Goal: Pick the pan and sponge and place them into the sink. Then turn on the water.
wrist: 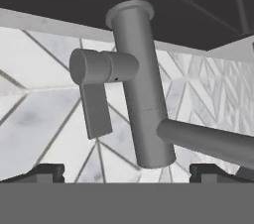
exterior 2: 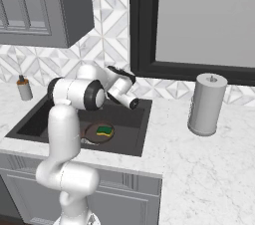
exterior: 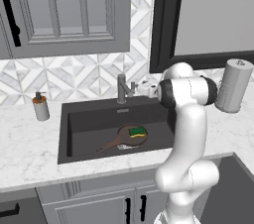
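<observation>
The round, shallow dark-brown frying pan (exterior: 130,136) lies on the floor of the large rectangular dark-grey sink (exterior: 79,129), right of the basin's middle in the left base view. Its long thin brown handle (exterior: 107,144) runs out to the left and toward the front wall of the basin, so the pan's long axis lies on a diagonal across the sink floor. The small green-topped sponge with a yellow lower layer (exterior: 137,132) rests flat inside the pan, its longer side roughly along the handle's line. Behind the basin, the dark-grey metal faucet (wrist: 141,84) stands upright on the sink's dark back rim; in the hand view its column appears tilted, its spout (wrist: 208,141) reaching right and its flat side lever (wrist: 94,104) hanging down from a short stub on the left. The white arm's two-finger gripper (wrist: 127,171) sits close in front of the faucet, its dark fingertips (wrist: 47,171) spread wide apart with nothing between them, not touching the lever.
</observation>
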